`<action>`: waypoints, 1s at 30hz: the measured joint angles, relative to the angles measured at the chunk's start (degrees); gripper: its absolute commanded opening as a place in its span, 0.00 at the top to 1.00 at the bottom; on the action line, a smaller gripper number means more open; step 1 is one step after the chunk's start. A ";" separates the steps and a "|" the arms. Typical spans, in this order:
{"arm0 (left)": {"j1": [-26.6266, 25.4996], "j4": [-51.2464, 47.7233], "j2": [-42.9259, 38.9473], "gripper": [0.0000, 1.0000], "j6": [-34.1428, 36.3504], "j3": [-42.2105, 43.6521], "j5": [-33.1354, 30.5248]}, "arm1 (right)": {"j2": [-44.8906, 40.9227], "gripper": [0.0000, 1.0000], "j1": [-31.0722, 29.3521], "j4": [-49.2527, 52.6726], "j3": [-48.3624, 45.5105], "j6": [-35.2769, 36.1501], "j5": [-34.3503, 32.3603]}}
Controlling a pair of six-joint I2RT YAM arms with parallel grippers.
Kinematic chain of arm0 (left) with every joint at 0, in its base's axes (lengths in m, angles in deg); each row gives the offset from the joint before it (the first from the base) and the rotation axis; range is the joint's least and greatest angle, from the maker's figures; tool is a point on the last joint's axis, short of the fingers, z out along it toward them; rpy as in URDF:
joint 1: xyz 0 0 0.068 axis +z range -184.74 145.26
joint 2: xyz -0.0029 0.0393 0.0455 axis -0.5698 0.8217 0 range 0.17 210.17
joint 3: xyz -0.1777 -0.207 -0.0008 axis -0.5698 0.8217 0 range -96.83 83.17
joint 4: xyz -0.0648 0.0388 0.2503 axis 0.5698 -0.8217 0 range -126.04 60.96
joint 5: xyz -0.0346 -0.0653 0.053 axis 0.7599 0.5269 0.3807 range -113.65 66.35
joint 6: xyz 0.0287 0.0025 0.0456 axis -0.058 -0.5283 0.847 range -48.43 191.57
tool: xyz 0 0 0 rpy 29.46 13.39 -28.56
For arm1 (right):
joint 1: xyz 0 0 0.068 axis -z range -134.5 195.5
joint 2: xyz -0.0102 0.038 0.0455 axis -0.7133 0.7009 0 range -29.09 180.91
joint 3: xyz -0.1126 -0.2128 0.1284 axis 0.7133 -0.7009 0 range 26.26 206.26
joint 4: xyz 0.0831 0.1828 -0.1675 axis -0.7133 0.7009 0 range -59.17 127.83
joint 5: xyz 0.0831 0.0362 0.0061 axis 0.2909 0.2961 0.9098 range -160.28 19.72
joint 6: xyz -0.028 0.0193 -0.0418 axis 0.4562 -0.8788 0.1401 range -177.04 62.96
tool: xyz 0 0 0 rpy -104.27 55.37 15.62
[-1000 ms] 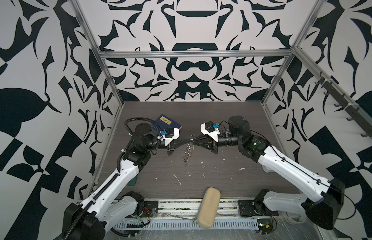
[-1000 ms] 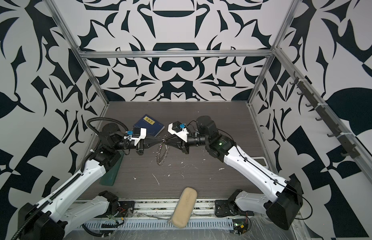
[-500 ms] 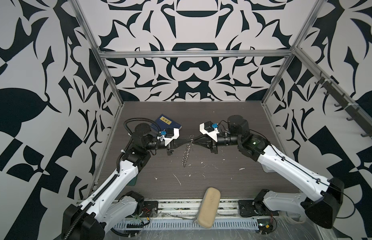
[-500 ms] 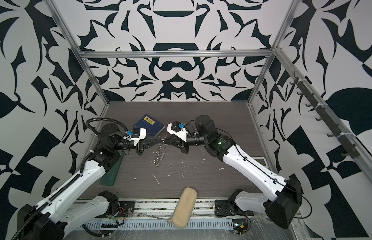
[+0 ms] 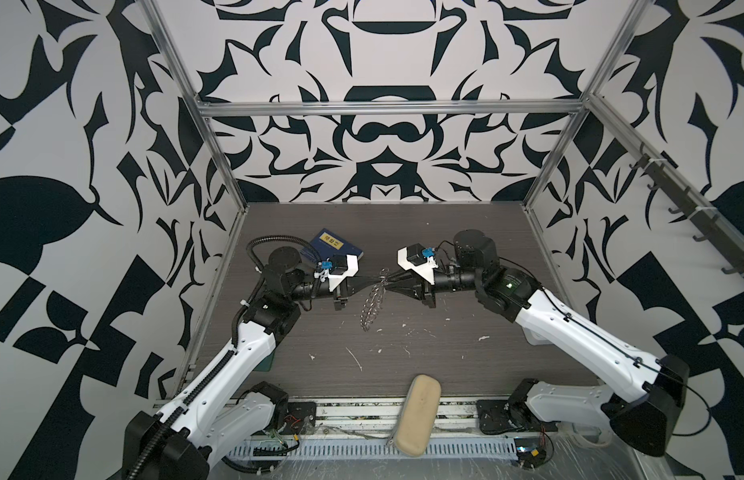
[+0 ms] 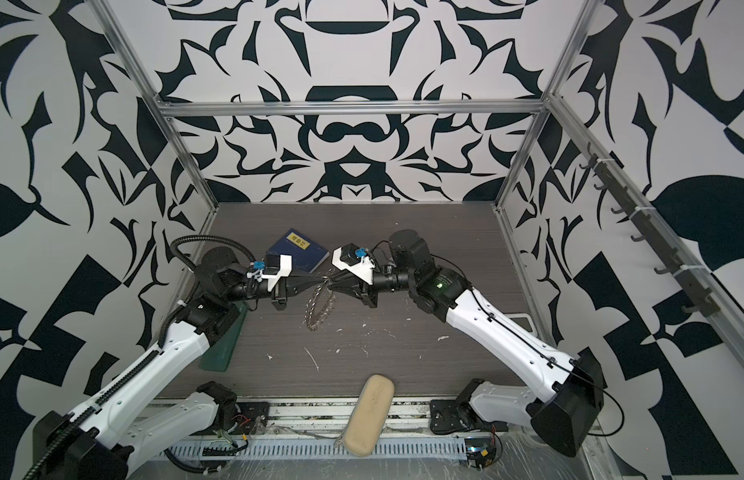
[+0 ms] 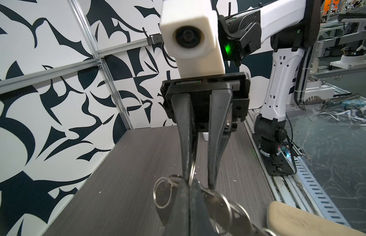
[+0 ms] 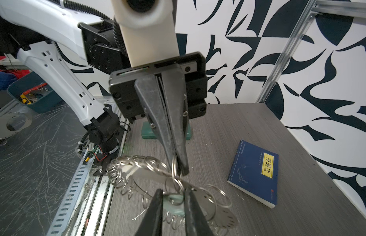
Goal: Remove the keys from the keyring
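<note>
The keyring (image 5: 372, 303) (image 6: 320, 307), a flat grey metal ring with several wire split rings on its rim, hangs above the table between both arms. My left gripper (image 5: 382, 284) (image 6: 323, 283) (image 7: 190, 183) is shut on its upper rim (image 8: 149, 173). My right gripper (image 5: 387, 286) (image 6: 329, 286) (image 8: 171, 193) faces it tip to tip. Its fingers stand slightly apart with the mint-green tag of the keys (image 8: 175, 204) between them. A split ring passes through the tag. The metal key blade is hidden.
A blue book (image 5: 337, 249) (image 8: 255, 171) lies at the back left of the table. A beige case (image 5: 418, 409) rests on the front rail. A green box (image 6: 222, 340) sits under the left arm. White scraps (image 5: 353, 359) dot the table.
The right gripper has stayed in place. The keyring still hangs between the two grippers, and the left arm has not moved.
</note>
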 measured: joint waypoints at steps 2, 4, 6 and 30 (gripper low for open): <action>0.00 0.00 -0.04 1.00 0.00 0.00 -0.07 | 0.00 0.78 0.00 0.00 0.00 0.00 0.00; 0.00 0.00 -0.09 1.00 0.00 0.00 -0.11 | 0.00 0.78 0.00 0.00 0.00 0.00 0.00; 0.00 0.00 -0.09 1.00 -0.02 0.00 -0.20 | 0.00 0.79 0.00 -0.02 0.00 0.00 0.00; -0.04 -2.25 -1.18 1.00 -0.04 0.31 -4.13 | 0.00 1.00 -0.11 5.60 3.02 2.84 -4.74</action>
